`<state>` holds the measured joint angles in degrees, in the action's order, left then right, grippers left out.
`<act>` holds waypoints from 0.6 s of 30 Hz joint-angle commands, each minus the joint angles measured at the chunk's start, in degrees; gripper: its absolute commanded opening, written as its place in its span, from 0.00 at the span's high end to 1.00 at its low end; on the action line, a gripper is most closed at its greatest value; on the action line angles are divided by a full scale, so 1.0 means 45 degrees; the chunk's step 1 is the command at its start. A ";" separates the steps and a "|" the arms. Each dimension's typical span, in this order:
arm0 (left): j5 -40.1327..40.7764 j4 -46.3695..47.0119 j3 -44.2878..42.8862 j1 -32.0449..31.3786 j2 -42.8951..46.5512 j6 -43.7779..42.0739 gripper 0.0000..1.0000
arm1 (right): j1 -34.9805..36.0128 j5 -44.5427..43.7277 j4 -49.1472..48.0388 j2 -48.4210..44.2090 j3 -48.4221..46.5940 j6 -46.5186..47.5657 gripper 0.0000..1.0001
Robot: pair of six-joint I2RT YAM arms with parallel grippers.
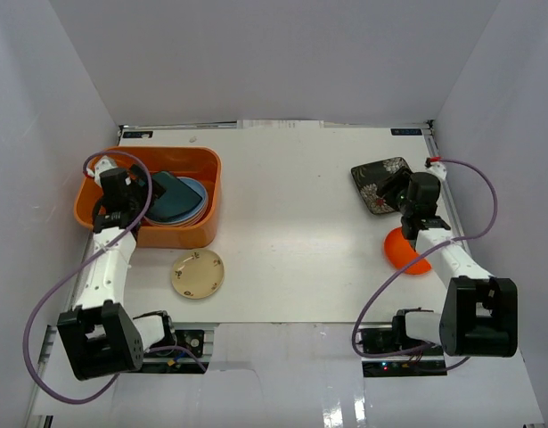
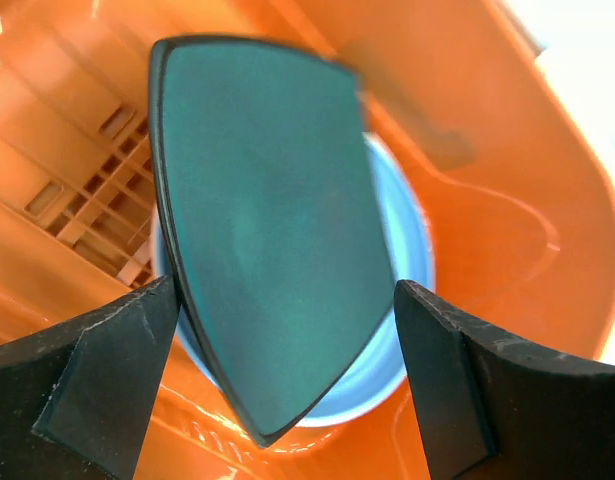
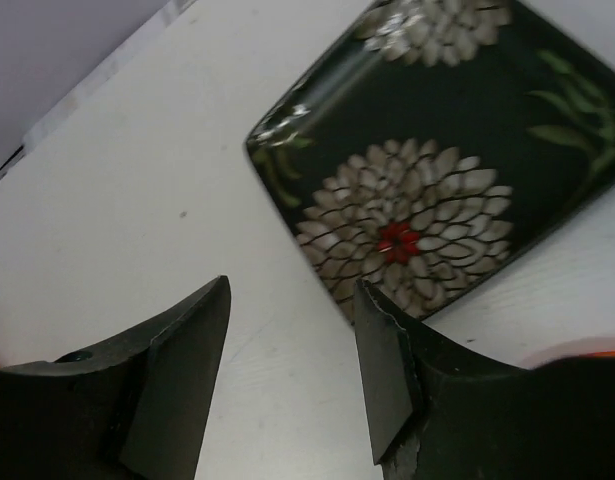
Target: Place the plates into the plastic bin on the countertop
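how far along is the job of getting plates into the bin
Done: the dark teal plate and light blue plate lie in the orange bin, below the open left gripper. In hand: nothing is gripped; the open right gripper hovers at the black floral plate. Left on the countertop: that floral plate, the orange plate and the speckled beige plate.

The left arm (image 1: 109, 265) and right arm (image 1: 445, 259) are built alike, with white links and boxy black joint housings. A lilac cable (image 1: 494, 201) loops off each. The jaws are matte black wedges with scuffed edges.
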<state>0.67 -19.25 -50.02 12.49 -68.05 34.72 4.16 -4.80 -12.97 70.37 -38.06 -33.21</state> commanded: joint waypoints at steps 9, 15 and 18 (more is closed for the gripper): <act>0.2607 0.0098 0.0276 -0.1116 0.1217 -0.0431 0.02 | -0.4181 0.0164 -0.0339 0.3166 -0.0682 -0.1992 0.30; 0.2661 -0.0311 -0.0132 -0.1290 0.1488 -0.0215 0.02 | -0.4870 0.2292 -0.1102 0.4924 -0.1265 -0.2306 0.29; 0.3520 -0.0915 -0.1047 -0.1855 0.1510 -0.0566 0.02 | -0.4871 0.2627 -0.1491 0.5845 -0.1541 -0.2599 0.31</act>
<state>12.91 -21.15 -49.54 6.31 -63.20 33.39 -17.85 2.26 -15.00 94.21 -41.82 -42.74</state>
